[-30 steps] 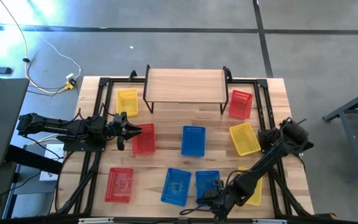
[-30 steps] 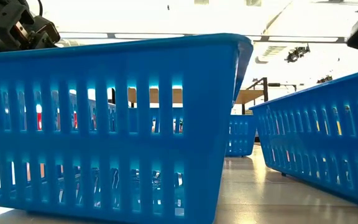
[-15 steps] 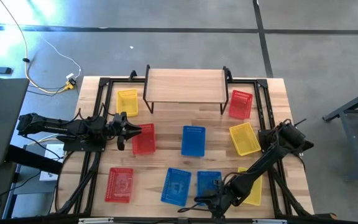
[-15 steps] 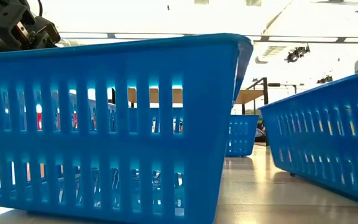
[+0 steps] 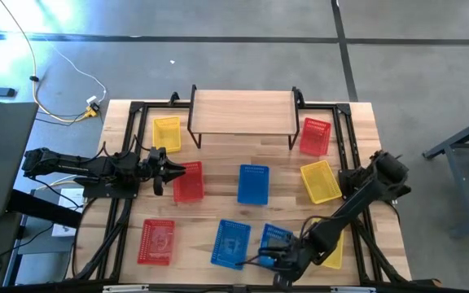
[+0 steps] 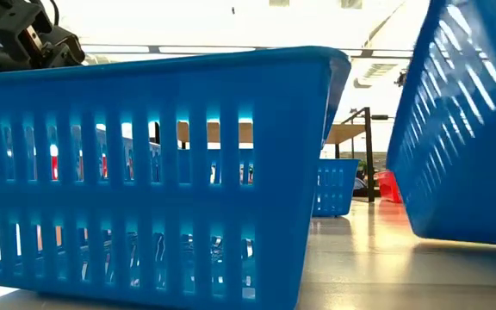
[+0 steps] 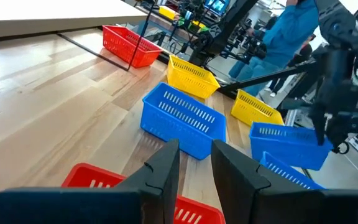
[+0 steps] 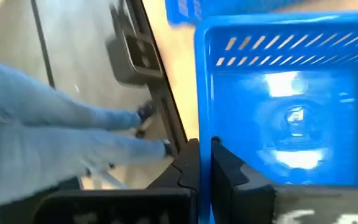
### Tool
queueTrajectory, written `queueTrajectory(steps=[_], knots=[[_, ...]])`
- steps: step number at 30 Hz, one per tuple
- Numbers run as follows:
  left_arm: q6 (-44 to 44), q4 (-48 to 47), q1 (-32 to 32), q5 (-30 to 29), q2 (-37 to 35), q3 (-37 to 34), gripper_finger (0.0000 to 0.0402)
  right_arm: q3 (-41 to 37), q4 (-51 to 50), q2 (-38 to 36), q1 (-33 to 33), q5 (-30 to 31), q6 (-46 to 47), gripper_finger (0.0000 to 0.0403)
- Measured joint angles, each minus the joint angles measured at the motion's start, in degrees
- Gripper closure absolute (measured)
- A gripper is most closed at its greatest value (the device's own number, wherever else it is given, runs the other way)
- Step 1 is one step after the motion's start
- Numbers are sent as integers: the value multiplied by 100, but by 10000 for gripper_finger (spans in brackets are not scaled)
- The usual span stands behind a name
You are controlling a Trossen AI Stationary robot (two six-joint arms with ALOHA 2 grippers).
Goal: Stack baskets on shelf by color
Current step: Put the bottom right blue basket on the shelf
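From above, the right claw (image 5: pixel 277 259) is clamped on the near rim of a blue basket (image 5: pixel 273 241), tipped up at the front edge of the surface (image 5: pixel 218 167). Another blue basket (image 5: pixel 230 242) lies just beside it and a third (image 5: pixel 253 184) sits mid-surface. The shelf (image 5: pixel 243 111) stands bare at the back, with a yellow basket (image 5: pixel 167 133) and a red basket (image 5: pixel 315 136) at its ends. The left claw (image 5: pixel 187 171) hovers over a second red basket (image 5: pixel 189 182).

At table height, the gripped basket (image 6: pixel 472 129) hangs tilted, its near end raised.

The left wrist view shows its fingers (image 7: pixel 161 171) parted, holding nothing.

The right wrist view shows fingers (image 8: pixel 190 163) pinched on the basket's rim
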Motion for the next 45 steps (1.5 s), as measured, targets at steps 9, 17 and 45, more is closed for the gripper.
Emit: queueTrajectory(steps=[9,17,45], knots=[[2,0,1,2,-1,0,316,-2,-198,-864,-11,1180,146,402],[-31,0,-1,-240,0,0,316,-2,-439,-1830,-91,2621,-761,402],[-2049,7,5,-642,1,0,266,-2,-1070,-3947,-3965,2562,-7767,403]])
